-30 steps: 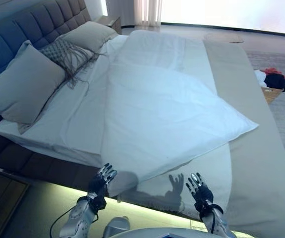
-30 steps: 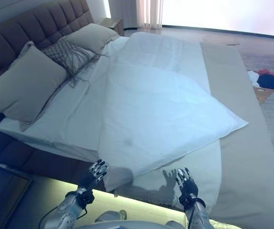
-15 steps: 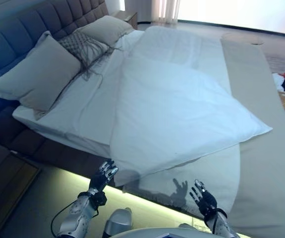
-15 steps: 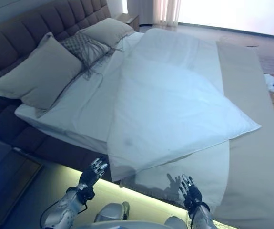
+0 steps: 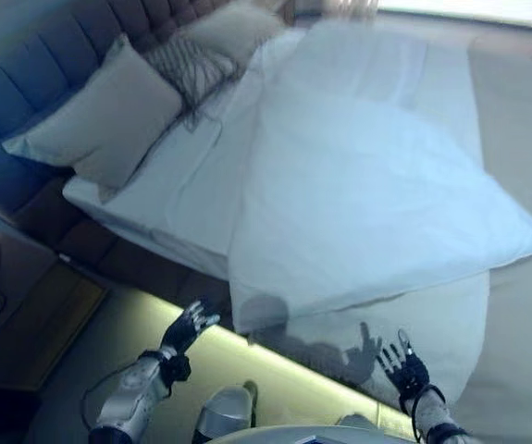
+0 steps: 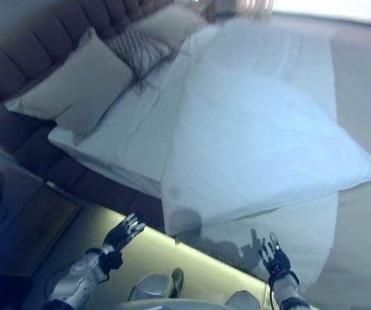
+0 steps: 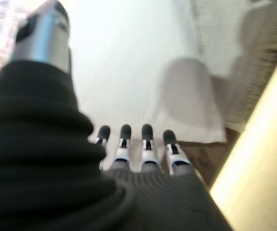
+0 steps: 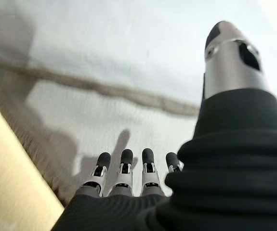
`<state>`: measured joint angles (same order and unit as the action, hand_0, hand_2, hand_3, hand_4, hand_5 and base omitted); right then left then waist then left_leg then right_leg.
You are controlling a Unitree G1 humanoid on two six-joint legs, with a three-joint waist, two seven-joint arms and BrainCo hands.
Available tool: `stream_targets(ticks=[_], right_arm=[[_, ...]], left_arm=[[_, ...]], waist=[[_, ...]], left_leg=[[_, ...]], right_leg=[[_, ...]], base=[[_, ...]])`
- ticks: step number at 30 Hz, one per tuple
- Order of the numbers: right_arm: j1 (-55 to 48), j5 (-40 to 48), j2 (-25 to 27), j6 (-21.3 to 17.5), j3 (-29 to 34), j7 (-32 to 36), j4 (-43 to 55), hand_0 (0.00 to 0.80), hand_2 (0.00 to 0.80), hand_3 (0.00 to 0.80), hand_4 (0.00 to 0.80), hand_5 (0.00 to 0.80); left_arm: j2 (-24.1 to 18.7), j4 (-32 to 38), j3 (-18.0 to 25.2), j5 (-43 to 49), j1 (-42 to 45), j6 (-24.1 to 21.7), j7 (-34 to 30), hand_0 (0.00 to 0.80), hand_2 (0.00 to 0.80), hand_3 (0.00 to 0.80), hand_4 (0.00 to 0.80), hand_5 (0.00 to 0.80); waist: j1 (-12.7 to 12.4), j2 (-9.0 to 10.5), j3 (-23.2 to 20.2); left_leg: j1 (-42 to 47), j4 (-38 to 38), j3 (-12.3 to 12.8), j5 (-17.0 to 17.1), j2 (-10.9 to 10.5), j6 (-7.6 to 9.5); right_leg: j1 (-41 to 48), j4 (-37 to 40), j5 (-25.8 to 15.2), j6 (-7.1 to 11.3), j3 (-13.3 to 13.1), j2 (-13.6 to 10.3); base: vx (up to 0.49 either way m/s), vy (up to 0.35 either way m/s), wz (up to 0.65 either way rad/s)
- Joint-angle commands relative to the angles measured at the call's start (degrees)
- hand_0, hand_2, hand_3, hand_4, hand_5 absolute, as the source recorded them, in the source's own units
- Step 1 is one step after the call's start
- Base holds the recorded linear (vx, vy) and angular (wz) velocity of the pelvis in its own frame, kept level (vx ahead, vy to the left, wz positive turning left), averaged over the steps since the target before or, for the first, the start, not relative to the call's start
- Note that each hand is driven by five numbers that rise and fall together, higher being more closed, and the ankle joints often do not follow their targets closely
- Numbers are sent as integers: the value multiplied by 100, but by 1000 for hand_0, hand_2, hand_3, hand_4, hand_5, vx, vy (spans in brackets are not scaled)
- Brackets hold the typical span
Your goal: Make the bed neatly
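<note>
The bed (image 5: 154, 199) is filling most of the scene, running from the near left toward the far right, with a dark tufted headboard (image 5: 34, 88) along its far left end. A white duvet (image 5: 367, 203) is lying skewed over the mattress, one corner pointing right and its near corner hanging over the near edge of the bed just beyond the hands. A beige runner (image 5: 525, 139) is lying along the right side of the bed. A large grey pillow (image 5: 108, 111) is leaning against the headboard, a fringed patterned cushion (image 5: 187, 69) is lying just beyond it, and a second grey pillow (image 6: 169, 22) is resting farther back. A lit strip (image 6: 191, 258) is glowing under the near edge of the bed. The left hand (image 5: 187, 330) is hovering near the duvet's near corner, fingers straight and spread, grasping nothing. The right hand (image 5: 404, 367) is hovering to the right, in front of the overhanging white cloth, fingers likewise extended and empty.
</note>
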<state>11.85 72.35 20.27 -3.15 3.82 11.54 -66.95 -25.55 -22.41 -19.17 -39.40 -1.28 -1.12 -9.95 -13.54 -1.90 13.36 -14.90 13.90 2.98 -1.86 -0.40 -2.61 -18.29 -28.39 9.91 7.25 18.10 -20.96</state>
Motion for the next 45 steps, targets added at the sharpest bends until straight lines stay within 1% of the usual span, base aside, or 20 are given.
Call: stream_targets(ticks=[1, 4, 6, 8, 9, 10, 12, 14, 16, 19, 21, 23, 25, 30, 34, 38, 42, 45], right_arm=[[845, 824, 431, 14, 289, 59, -46, 0, 0, 0, 0, 0], [1142, 1057, 759, 142, 418, 88, -108, 0, 0, 0, 0, 0], [1254, 1094, 1008, 255, 514, 272, -140, 0, 0, 0, 0, 0], [1363, 1130, 1225, 367, 569, 458, -169, 0, 0, 0, 0, 0], [1405, 1108, 1294, 412, 582, 536, -174, 0, 0, 0, 0, 0], [1480, 1082, 1405, 468, 617, 610, -197, 0, 0, 0, 0, 0], [1601, 1105, 1585, 509, 667, 741, -228, 0, 0, 0, 0, 0], [1736, 1146, 1733, 577, 715, 777, -237, 0, 0, 0, 0, 0], [1842, 1130, 1843, 712, 742, 752, -260, 0, 0, 0, 0, 0], [1911, 1001, 1968, 844, 748, 767, -304, 0, 0, 0, 0, 0], [1931, 982, 2050, 903, 812, 856, -333, 0, 0, 0, 0, 0], [1946, 1031, 2122, 933, 845, 930, -356, 0, 0, 0, 0, 0], [2003, 1093, 2228, 969, 902, 999, -384, 0, 0, 0, 0, 0], [2046, 1097, 2397, 1144, 978, 965, -442, 0, 0, 0, 0, 0], [1936, 985, 2432, 1202, 1014, 1067, -528, 0, 0, 0, 0, 0], [1884, 961, 2472, 1183, 1061, 1168, -635, 0, 0, 0, 0, 0], [1945, 813, 2522, 1093, 1073, 1406, -597, 0, 0, 0, 0, 0], [2020, 912, 2612, 1115, 1075, 1440, -486, 0, 0, 0, 0, 0]], left_arm=[[-95, 458, 48, -423, -426, -369, 148, 0, 0, 0, 0, 0], [-74, 525, -88, -493, -454, -350, 264, 0, 0, 0, 0, 0], [-73, 604, -81, -555, -401, -310, 264, 0, 0, 0, 0, 0], [-52, 675, -88, -577, -291, -319, 224, 0, 0, 0, 0, 0], [-52, 693, -86, -593, -250, -332, 188, 0, 0, 0, 0, 0], [-56, 737, -87, -618, -221, -357, 126, 0, 0, 0, 0, 0], [-73, 825, -103, -679, -211, -403, 45, 0, 0, 0, 0, 0], [-107, 832, -119, -757, -219, -464, 6, 0, 0, 0, 0, 0], [-141, 865, -102, -834, -225, -400, 75, 0, 0, 0, 0, 0], [-145, 871, -140, -841, -193, -358, 152, 0, 0, 0, 0, 0], [-130, 885, -168, -836, -193, -375, 179, 0, 0, 0, 0, 0], [-137, 873, -206, -861, -192, -441, 198, 0, 0, 0, 0, 0], [-124, 804, -232, -894, -202, -559, 219, 0, 0, 0, 0, 0], [-121, 664, -219, -911, -222, -630, 192, 0, 0, 0, 0, 0], [-114, 679, -237, -859, -160, -588, 176, 0, 0, 0, 0, 0], [-95, 664, -285, -847, -126, -571, 221, 0, 0, 0, 0, 0], [-90, 638, -333, -871, -103, -690, 190, 0, 0, 0, 0, 0], [-126, 605, -303, -855, -99, -746, 150, 0, 0, 0, 0, 0]], waist=[[-233, 24, 601], [-248, -113, 738], [-257, -197, 759], [-280, -279, 753], [-302, -315, 716], [-315, -345, 713], [-333, -385, 700], [-333, -420, 697], [-334, -432, 673], [-322, -450, 640], [-308, -469, 637], [-305, -497, 646], [-301, -535, 660], [-265, -560, 653], [-236, -576, 646], [-207, -605, 657], [-168, -646, 693], [-171, -634, 722]], left_leg=[[-532, 708, -18, -408, 410, 88], [-988, 1002, -110, -398, 417, 46], [-1269, 1179, -143, -404, 395, 40], [-1466, 1299, -135, -414, 370, 37], [-1460, 1335, -168, -552, 385, 11], [-1536, 1369, -148, -548, 385, 5], [-1697, 1504, -126, -584, 374, -9], [-1929, 1865, -116, -733, 346, -2], [-2130, 2219, -92, -884, 317, 28], [-2249, 2364, -93, -945, 283, 49], [-2261, 2358, -46, -956, 270, 39], [-2279, 2348, -52, -954, 261, 27], [-2381, 2472, -36, -1006, 231, 15], [-2736, 3214, 4, -1340, 216, 64], [-2900, 3542, 22, -1505, 241, 81], [-2945, 3516, 16, -1469, 263, 49], [-2974, 3317, 38, -1345, 315, -12], [-3055, 3367, 60, -1354, 342, -36]], right_leg=[[-416, 1127, -1731, 419, 78, -283], [-1011, 642, -1675, 386, -13, -461], [-1374, 357, -1635, 380, -73, -566], [-1617, 172, -1596, 379, -110, -620], [-1650, 56, -1450, 485, -183, -595], [-1742, -18, -1428, 490, -192, -623], [-1919, -195, -1389, 476, -232, -689], [-2171, -568, -1308, 440, -355, -755], [-2374, -944, -1186, 406, -460, -787], [-2537, -1119, -1114, 414, -588, -778], [-2526, -1059, -1123, 430, -593, -762], [-2541, -1033, -1145, 440, -613, -761], [-2613, -1111, -1139, 438, -642, -761], [-2969, -1847, -877, 374, -840, -783], [-3166, -2183, -719, 347, -954, -770], [-3261, -2204, -715, 375, -1045, -715], [-3306, -2020, -792, 432, -1052, -644], [-3347, -2013, -827, 439, -1048, -641]], base=[[-150, -36, 18], [-69, 8, 12], [-42, 50, 18], [27, 55, 22], [65, 50, 14], [63, 47, 8], [-18, 46, 7], [7, 43, 11], [49, 57, 19], [94, 27, 4], [61, -2, -2], [17, -1, 0], [0, 0, 0], [58, 15, 12], [101, 10, 10], [124, 6, -2], [42, 4, 1], [25, -36, 13]])
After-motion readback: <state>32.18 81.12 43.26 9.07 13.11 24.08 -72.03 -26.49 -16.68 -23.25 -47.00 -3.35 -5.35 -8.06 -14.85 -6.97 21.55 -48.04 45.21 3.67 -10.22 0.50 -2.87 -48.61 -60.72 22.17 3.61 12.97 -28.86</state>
